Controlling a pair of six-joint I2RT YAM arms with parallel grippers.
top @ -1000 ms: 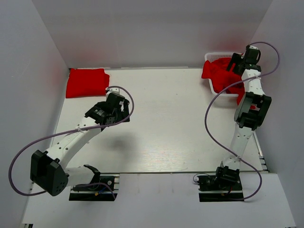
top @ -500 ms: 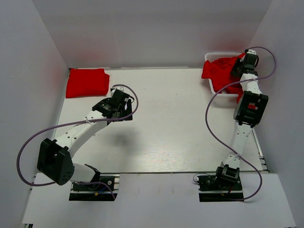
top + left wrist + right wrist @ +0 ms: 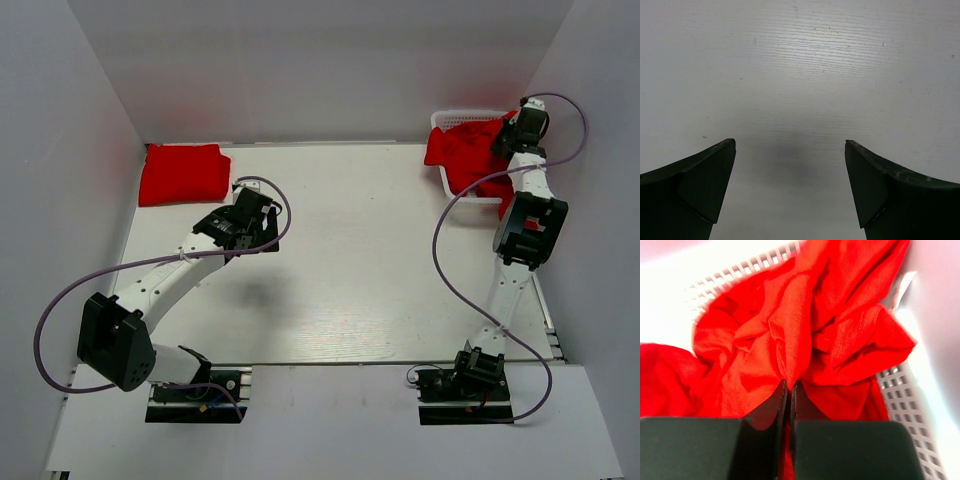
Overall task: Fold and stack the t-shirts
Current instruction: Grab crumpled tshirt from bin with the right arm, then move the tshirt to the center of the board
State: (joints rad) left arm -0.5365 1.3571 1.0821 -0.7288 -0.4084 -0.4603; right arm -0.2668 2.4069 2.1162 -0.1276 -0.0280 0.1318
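Crumpled red t-shirts (image 3: 462,152) fill the white lattice basket (image 3: 462,118) at the back right and spill over its left rim. My right gripper (image 3: 503,140) reaches into the basket, shut on a fold of a red t-shirt (image 3: 790,345) pinched between its fingertips (image 3: 789,385). A folded red t-shirt (image 3: 183,173) lies flat at the back left of the table. My left gripper (image 3: 262,238) hovers over bare white table right of that folded shirt, open with nothing between its fingers (image 3: 710,175).
White walls close in the table on the left, back and right. The basket wall (image 3: 902,390) stands close to the right wall. The right arm's purple cable (image 3: 440,240) loops out over the table's right part.
My right gripper has dropped into the basket and shut on red fabric. The left arm swung slightly toward the table's middle early on and has held still since.
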